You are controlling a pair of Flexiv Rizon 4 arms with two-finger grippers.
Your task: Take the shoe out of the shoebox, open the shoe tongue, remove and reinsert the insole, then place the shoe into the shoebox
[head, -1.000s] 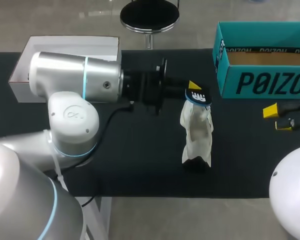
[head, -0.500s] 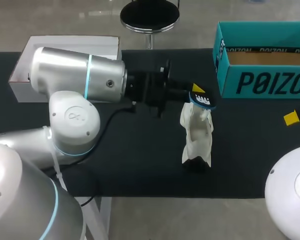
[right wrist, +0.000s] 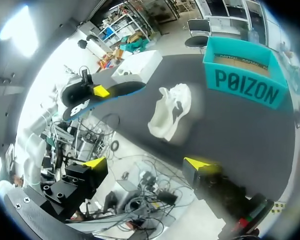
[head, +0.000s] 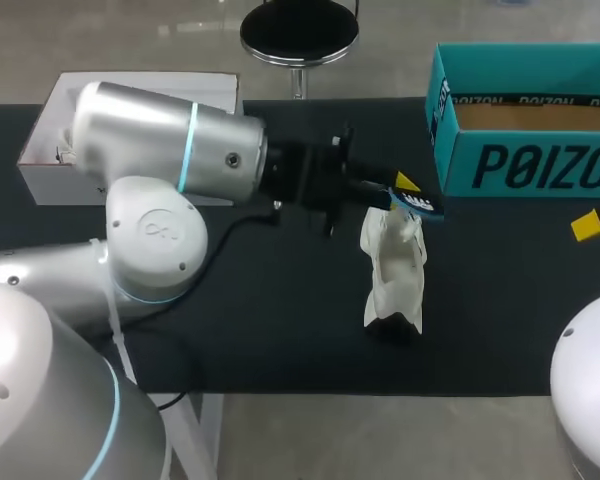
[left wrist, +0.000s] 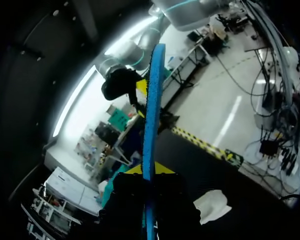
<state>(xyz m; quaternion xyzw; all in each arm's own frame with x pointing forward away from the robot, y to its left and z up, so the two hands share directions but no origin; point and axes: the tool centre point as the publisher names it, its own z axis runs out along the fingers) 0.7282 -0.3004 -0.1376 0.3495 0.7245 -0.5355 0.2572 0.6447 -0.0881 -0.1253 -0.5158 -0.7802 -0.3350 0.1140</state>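
Observation:
A white shoe (head: 392,270) lies on the black table (head: 280,320), toe toward the front edge. Just above its heel end my left gripper (head: 405,188) is shut on a blue-edged black insole (head: 417,203), held clear of the shoe. In the left wrist view the insole (left wrist: 152,115) runs edge-on between the yellow fingertips (left wrist: 162,169), with the shoe (left wrist: 212,206) below. My right gripper (right wrist: 147,165) stands open and empty at the table's right edge, with the shoe (right wrist: 170,110) and insole (right wrist: 102,95) ahead of it. In the head view one yellow tip (head: 588,225) of it shows.
The open teal shoebox (head: 500,165) stands at the back right, also seen in the right wrist view (right wrist: 245,82). A white box (head: 50,150) sits at the back left, partly behind my left arm.
My left gripper has carried the insole a little to the right, above the shoe. My right gripper has drawn back toward the right edge. The shoe has not moved.

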